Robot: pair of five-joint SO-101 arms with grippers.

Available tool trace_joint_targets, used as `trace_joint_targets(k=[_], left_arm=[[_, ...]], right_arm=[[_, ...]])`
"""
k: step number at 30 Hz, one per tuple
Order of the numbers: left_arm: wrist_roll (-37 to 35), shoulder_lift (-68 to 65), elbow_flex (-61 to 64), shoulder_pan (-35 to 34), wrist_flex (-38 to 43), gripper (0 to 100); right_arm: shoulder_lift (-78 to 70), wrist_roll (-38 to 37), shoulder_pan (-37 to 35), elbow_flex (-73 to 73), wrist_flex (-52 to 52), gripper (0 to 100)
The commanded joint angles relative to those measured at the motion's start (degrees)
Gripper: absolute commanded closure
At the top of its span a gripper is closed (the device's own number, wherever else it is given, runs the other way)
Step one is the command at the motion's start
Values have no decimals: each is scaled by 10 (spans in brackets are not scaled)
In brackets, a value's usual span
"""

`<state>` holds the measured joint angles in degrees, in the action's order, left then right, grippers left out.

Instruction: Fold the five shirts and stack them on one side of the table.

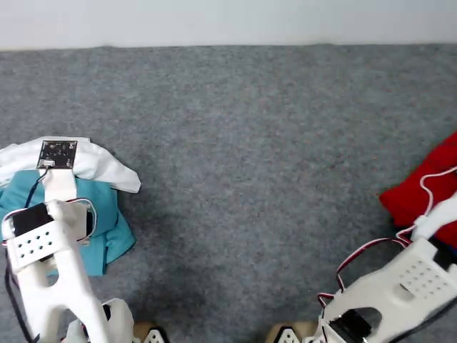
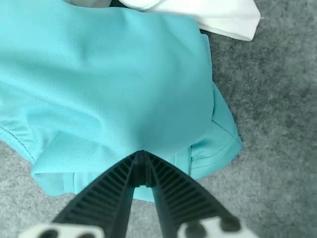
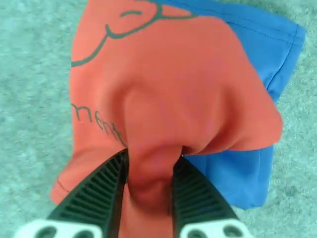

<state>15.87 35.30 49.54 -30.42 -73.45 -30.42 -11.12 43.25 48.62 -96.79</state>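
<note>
A teal shirt (image 1: 107, 221) (image 2: 114, 84) lies folded at the table's left edge, with a white shirt (image 1: 100, 161) (image 2: 218, 17) partly on its far side. My left gripper (image 2: 143, 161) hangs shut just over the teal shirt's near hem, and no fabric shows bunched between its fingers. At the right edge lies a red shirt (image 1: 428, 189) (image 3: 168, 84) with dark print, on top of a blue shirt (image 3: 233, 178). My right gripper (image 3: 151, 158) is shut on a raised fold of the red shirt.
Grey carpet-like cloth (image 1: 257, 157) covers the table, with wide open room between the two piles. A pale wall runs along the far edge. The right arm's red and white cable (image 1: 357, 261) loops near the front right.
</note>
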Motion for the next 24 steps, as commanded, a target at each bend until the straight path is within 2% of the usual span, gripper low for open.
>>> trace_joint_targets(k=[1,10,12,18,20,24], left_arm=[[1,10,-2,3,-4,998],[1,10,-2,3,-5,998],[2,10,-2,3,-5,998],[4,10,-2,3,-5,998],[4,10,-2,3,-4,998],[4,10,-2,3,-2,998]], right_arm=[[-8,-8,17,7,41,991],[-82,-55,29,7,127,979],[-95,-79,36,7,138,928],[-101,-84,56,30,128,668],[-101,-84,58,64,89,634],[-102,-84,54,167,-9,625]])
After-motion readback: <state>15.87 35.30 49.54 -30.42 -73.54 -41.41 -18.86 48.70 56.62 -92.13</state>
